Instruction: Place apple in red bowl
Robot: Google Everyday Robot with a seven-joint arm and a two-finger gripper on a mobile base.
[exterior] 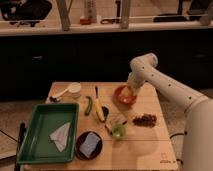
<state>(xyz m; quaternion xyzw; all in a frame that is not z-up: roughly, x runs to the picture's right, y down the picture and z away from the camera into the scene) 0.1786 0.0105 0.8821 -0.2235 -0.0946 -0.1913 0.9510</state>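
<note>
Working on the wooden tabletop (145, 145), at its far right part. Reaching in from the right side with the white arm (165, 87), bending down at the wrist. Aiming at the red bowl (117, 98), with the banana (99, 111) lying near on its left and the grapes (145, 119) near in front. Hanging with the hand (131, 87) directly above the bowl, very close to its rim. Seeing the apple (127, 92) as a pale round patch inside the rim line, just under the hand. Already opening the hand to let go of the apple. Probably being at the release step, near the end of the task. Keeping the hand centred over the bowl, letting go of the apple, then lifting straight up without pushing the bowl toward the banana.
</note>
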